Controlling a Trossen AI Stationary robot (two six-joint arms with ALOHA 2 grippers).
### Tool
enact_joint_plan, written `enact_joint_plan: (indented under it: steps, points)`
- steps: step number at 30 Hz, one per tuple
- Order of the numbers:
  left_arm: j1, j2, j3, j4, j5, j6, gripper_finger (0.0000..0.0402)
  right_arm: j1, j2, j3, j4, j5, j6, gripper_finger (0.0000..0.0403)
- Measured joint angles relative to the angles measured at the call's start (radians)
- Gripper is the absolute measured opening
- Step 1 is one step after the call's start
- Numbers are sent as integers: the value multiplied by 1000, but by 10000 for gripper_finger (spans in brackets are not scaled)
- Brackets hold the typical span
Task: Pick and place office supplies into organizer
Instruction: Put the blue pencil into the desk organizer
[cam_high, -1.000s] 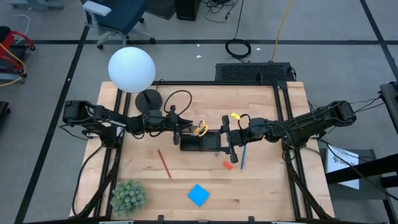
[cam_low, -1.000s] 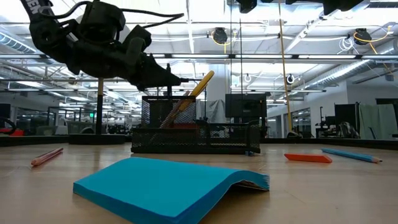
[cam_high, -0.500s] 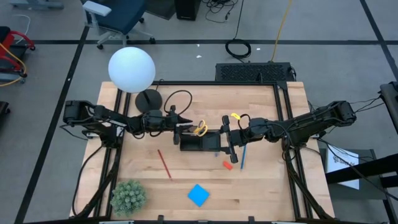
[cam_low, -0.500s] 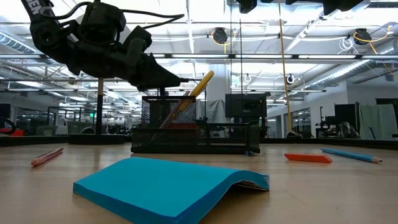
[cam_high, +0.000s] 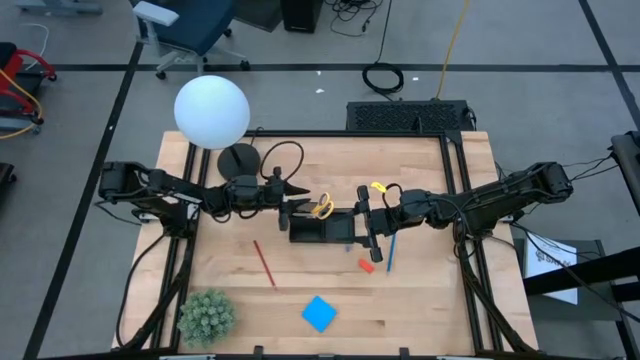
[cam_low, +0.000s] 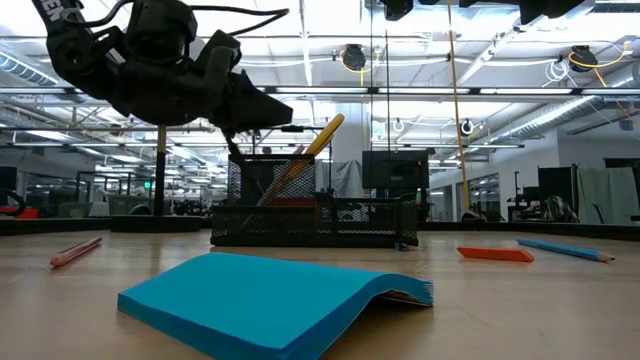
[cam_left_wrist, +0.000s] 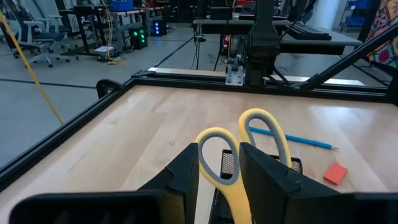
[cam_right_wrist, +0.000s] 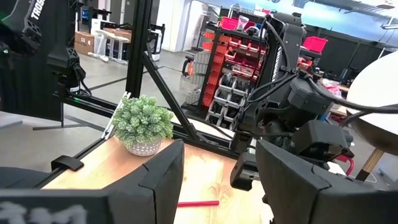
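Note:
The black mesh organizer (cam_high: 320, 230) stands mid-table and also shows in the low view (cam_low: 310, 225). Yellow-handled scissors (cam_high: 322, 207) stand tilted in its tall compartment, handles up (cam_low: 325, 135). My left gripper (cam_high: 298, 192) hovers above and just left of them (cam_low: 280, 108), slightly open and empty. One handle loop (cam_left_wrist: 217, 158) shows through the gap of my left gripper (cam_left_wrist: 219, 149). My right gripper (cam_high: 362, 228) is open and empty (cam_right_wrist: 217, 155) at the organizer's right end. A red pencil (cam_high: 264, 262), blue pen (cam_high: 390, 250), orange-red eraser (cam_high: 366, 265) and blue note pad (cam_high: 319, 313) lie on the table.
A white globe lamp (cam_high: 212, 112) on a round black base (cam_high: 238, 160) stands at the far left. A green spiky plant (cam_high: 207, 315) sits at the near left corner. Black frame rails run along the table's edges.
My left gripper has gone up, away from the scissors' handles. The scissors have stayed tilted in the organizer.

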Motion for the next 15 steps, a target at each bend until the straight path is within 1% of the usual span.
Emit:
enact_joint_plan:
  steps: [4,15]
  points:
    - [-9,-32,0,-6,0,-16,113,0,0,0,0,0,0,184]
    - [-70,-121,0,-46,-1,13,113,0,0,0,0,0,24,182]
